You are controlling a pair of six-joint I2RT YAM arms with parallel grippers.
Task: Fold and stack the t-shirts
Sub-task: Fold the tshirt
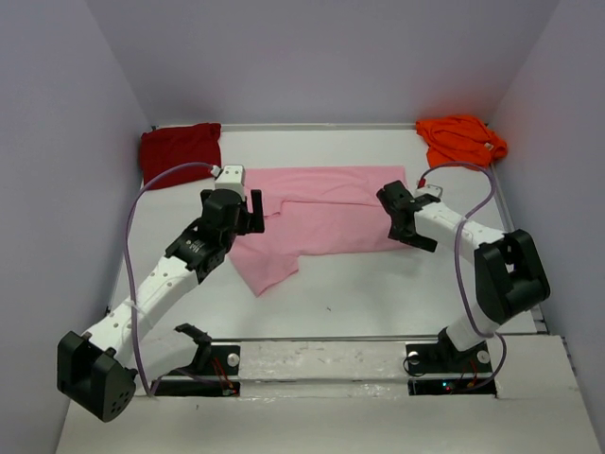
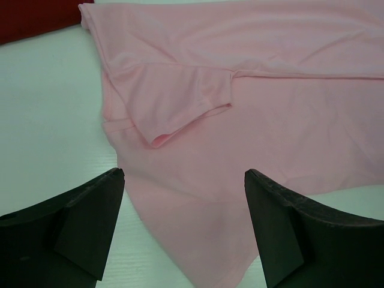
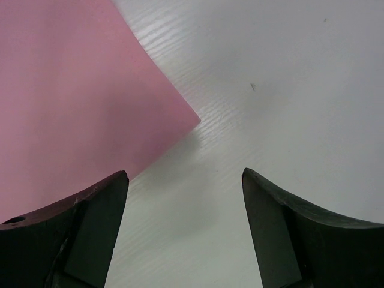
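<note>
Pink t-shirt (image 1: pixel 326 210) lies partly folded, left fingers (image 2: pixel 90 222) and right fingers (image 3: pixel 90 231) spread.

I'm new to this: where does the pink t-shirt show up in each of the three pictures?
Top external: the pink t-shirt lies in the middle, partly folded.
Left wrist: pink t-shirt fills most of the picture.
Right wrist: pink t-shirt at upper left, one corner showing.
Shared landmark: the white table.

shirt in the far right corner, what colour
The shirt is bright orange; the top view shows it best.
</note>
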